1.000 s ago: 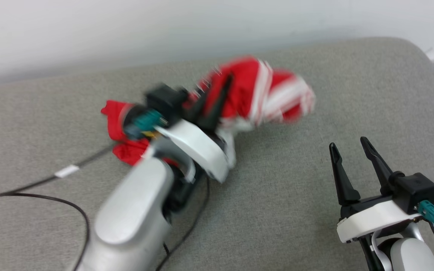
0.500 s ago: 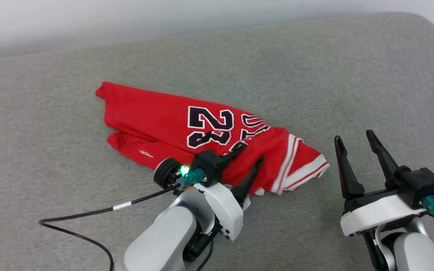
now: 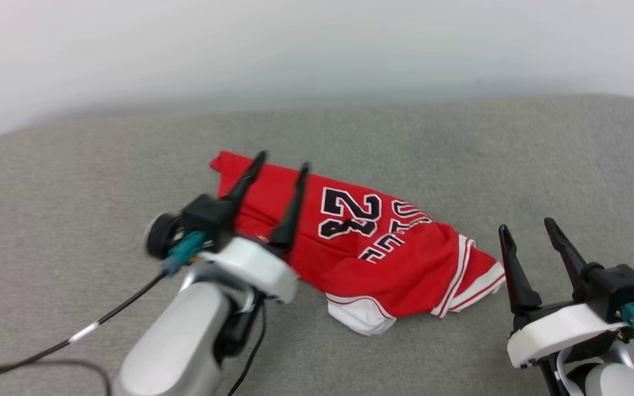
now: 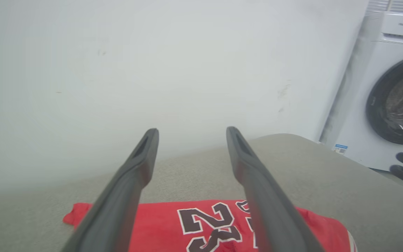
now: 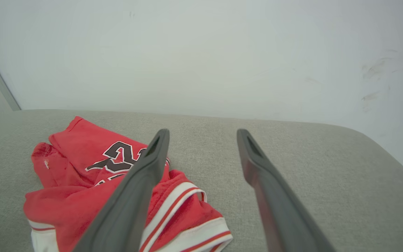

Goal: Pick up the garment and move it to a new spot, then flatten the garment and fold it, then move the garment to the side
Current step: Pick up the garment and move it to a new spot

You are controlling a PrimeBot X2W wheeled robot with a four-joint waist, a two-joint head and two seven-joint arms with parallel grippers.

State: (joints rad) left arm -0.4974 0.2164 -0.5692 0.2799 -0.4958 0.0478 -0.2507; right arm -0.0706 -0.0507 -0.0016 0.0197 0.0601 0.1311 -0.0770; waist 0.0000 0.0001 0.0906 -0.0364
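The red number 23 jersey (image 3: 383, 253) lies rumpled and unheld mid-way across the grey cushion (image 3: 75, 181). The left gripper (image 3: 283, 159) above it and the right gripper (image 3: 526, 224) beside its striped sleeve both gape, seemingly poised to flatten it.

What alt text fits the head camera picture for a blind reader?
A rumpled red shirt numbered 23 lies on a grey cushion. The left claw hovers open over one end; the right claw stands open beside the other.

Soft, even, bright light; faint shadows; slight motion blur around the left gripper (image 3: 284, 159); hazy wall (image 3: 317, 49)
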